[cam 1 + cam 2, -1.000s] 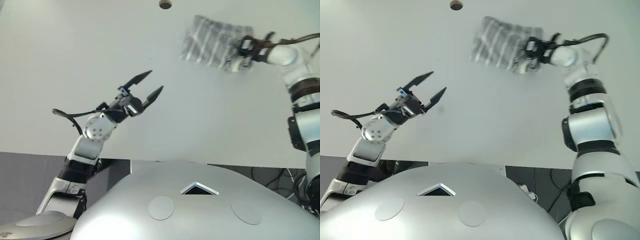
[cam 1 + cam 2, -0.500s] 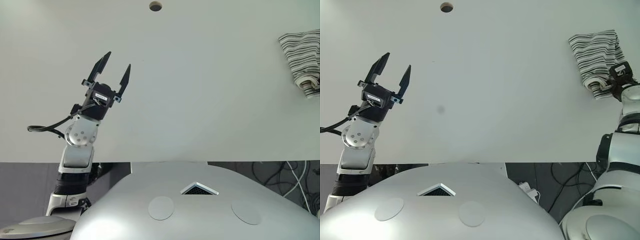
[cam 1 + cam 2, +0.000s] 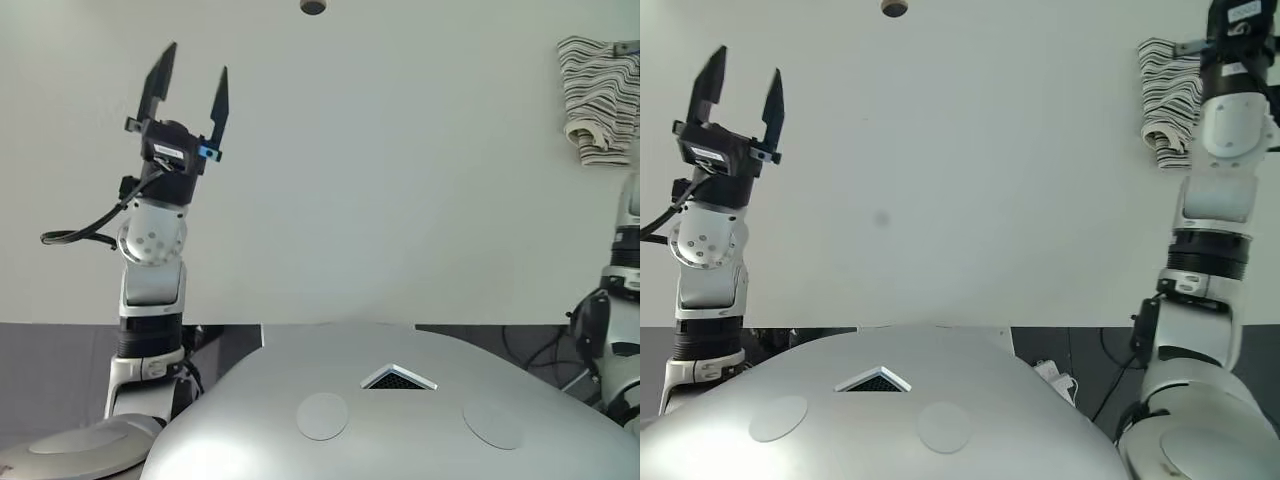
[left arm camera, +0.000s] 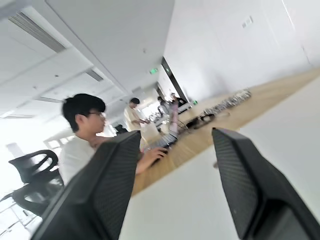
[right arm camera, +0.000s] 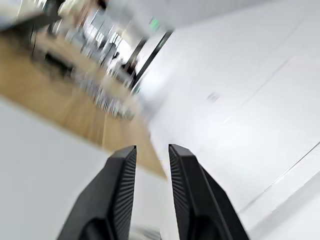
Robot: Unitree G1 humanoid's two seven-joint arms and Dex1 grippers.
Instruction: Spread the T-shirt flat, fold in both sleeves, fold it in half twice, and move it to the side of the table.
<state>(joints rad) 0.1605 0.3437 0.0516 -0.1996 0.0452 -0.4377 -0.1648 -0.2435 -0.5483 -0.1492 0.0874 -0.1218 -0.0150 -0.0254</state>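
Here, the striped T-shirt (image 3: 597, 100) lay folded small at the far right of the desk (image 3: 400, 200), apparently its final place. The left hand (image 3: 197, 58), spread wide, and the right hand (image 5: 151, 147), narrowly parted and empty, stood raised clear, probably to avoid disturbing it.

The right gripper (image 5: 152, 148) slid the T-shirt (image 3: 597, 98) rightward, then lifted off.

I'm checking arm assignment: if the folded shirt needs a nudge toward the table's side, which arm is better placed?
Right. The right arm stands beside the shirt at the table's right side; the left gripper, fingers open, is raised far off across the table.
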